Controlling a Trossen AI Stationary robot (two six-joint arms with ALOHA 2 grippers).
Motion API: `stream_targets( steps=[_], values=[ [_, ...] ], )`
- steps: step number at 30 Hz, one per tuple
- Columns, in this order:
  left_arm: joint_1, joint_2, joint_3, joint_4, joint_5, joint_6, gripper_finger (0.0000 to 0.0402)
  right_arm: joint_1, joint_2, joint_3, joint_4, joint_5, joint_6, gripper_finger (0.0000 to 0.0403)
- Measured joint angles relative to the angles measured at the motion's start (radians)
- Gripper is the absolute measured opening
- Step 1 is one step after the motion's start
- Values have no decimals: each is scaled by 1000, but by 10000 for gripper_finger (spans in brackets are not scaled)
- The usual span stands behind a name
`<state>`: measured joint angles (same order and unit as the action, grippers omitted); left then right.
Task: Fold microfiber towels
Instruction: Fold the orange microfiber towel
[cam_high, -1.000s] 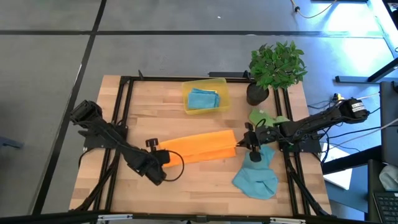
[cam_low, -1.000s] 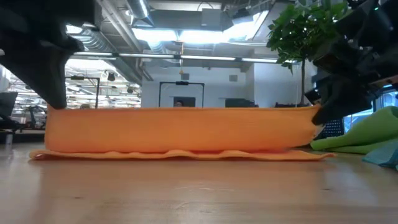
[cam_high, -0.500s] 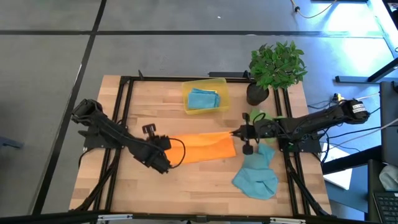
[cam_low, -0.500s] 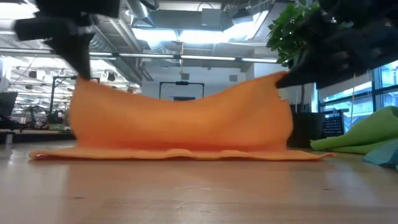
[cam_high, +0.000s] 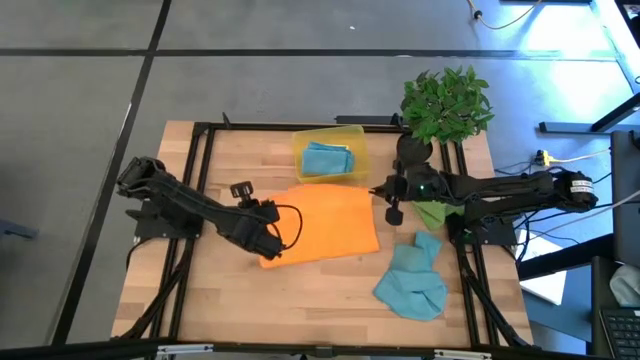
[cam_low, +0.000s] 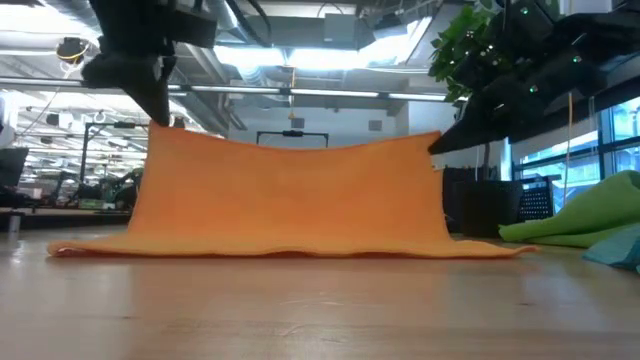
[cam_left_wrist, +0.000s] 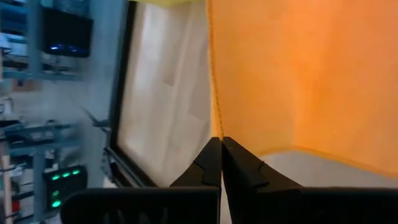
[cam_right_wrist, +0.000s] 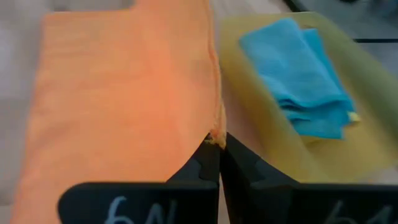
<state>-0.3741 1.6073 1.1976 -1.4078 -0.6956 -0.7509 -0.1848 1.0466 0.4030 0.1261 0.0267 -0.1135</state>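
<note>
Wooden surface (cam_high: 200, 290) under both my arms: left gripper (cam_high: 262, 207) and right gripper (cam_high: 383, 190) each pinch a far corner of the orange towel (cam_high: 320, 225), its long axis strung between them, near edge resting below toward me.

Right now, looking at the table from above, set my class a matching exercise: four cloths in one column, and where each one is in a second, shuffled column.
Column one:
1. orange towel
2. folded teal towel
3. crumpled teal towel
4. green towel

Column two:
A. loose on the table near its right front corner
B. held up by two corners, left gripper and right gripper both shut on it
C. inside the yellow bin
D. under the right arm, near the potted plant

Pairs: 1-B, 2-C, 3-A, 4-D
</note>
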Motion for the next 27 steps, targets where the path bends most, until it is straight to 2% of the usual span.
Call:
stream_targets(
  steps=[5,12,18,27],
  values=[
    [-54,0,-5,55,69,-1,0,38,0,0,-31,-78,12,5],
    [-177,0,-5,215,115,-11,0,138,0,-4,-105,-82,90,5],
    [-243,3,-5,247,122,-66,0,222,0,-64,-24,-82,148,5],
    [-270,4,-6,293,156,-87,0,270,0,-195,150,-82,237,5]
  ],
)
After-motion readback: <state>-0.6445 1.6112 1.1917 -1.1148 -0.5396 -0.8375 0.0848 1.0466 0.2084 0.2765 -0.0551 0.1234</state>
